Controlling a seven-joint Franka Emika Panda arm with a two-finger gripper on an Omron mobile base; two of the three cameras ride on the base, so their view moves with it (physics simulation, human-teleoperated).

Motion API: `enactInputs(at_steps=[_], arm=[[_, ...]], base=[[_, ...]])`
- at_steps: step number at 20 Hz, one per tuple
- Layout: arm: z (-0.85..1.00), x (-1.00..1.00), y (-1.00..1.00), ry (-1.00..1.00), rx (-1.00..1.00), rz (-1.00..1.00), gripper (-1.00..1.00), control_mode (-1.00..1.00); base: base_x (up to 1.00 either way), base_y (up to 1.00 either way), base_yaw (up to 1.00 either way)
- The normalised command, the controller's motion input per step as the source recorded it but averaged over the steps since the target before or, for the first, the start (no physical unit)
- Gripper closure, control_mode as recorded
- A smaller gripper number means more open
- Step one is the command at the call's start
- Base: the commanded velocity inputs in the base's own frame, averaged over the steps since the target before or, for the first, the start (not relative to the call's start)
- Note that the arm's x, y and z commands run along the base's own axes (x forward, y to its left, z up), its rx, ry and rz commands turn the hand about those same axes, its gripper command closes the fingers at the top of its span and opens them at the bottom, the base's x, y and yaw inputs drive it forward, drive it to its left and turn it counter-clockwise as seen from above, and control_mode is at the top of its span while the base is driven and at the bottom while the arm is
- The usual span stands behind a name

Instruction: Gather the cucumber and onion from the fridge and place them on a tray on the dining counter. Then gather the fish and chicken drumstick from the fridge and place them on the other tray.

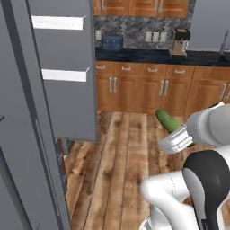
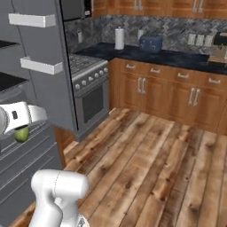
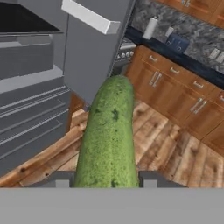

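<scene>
Green cucumber (image 3: 107,135) lengthwise between pincer (image 3: 104,180) fingers

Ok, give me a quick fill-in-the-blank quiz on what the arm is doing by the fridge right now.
1. The end effector is shut on the ____.
2. The cucumber sticks out past the fingers and is coloured ____.
3. The fridge door stands ____.
4. The floor below is made of ____ planks.

Missing words: cucumber; green; open; wooden
</scene>
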Motion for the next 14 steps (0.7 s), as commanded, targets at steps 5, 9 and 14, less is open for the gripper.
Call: enactInputs(at_steps=[5, 9, 14], arm=[[0.00, 0.00, 0.00, 0.00, 0.00, 0.00, 1.00, 1.00], [0.00, 0.00, 0.00, 0.00, 0.00, 0.00, 1.00, 1.00], [0.00, 0.00, 0.00, 0.00, 0.00, 0.00, 1.00, 1.00]], base=[[-0.60, 0.30, -0.56], [-0.69, 0.18, -0.51], [-0.76, 0.01, -0.44]])
